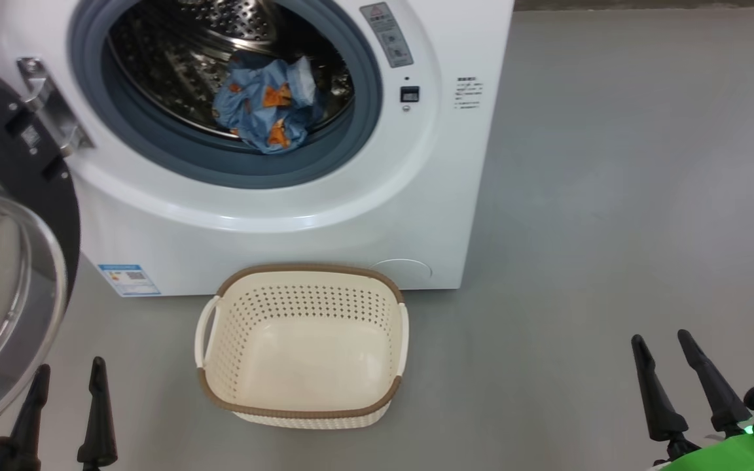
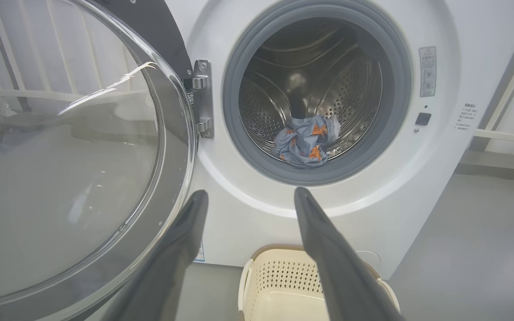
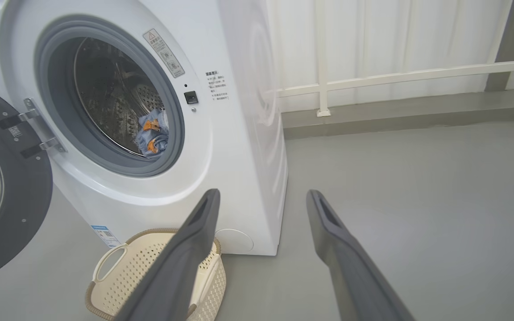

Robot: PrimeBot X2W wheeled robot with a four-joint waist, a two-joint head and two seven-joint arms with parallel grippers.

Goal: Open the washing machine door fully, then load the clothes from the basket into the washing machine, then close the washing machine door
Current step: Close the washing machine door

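Observation:
The washing machine [image 1: 324,216] fills the upper head view, its door [image 1: 4,261] swung wide open to the left, glass bowl facing out. Light blue clothes [image 1: 269,104] with orange figures lie bunched at the front of the steel drum. The cream basket [image 1: 302,347] stands on the floor before the machine with nothing inside. My left gripper [image 1: 66,373] is open at the lower left, close beside the door's rim. My right gripper [image 1: 662,343] is open at the lower right, well clear of the basket. In the left wrist view the door [image 2: 69,178] and clothes [image 2: 304,140] show beyond the fingers [image 2: 324,249].
Grey floor [image 1: 612,196] stretches to the right of the machine. A white railing [image 3: 395,78] and pale wall run behind it in the right wrist view. The open door's hinge [image 1: 50,108] juts out at the machine's left side.

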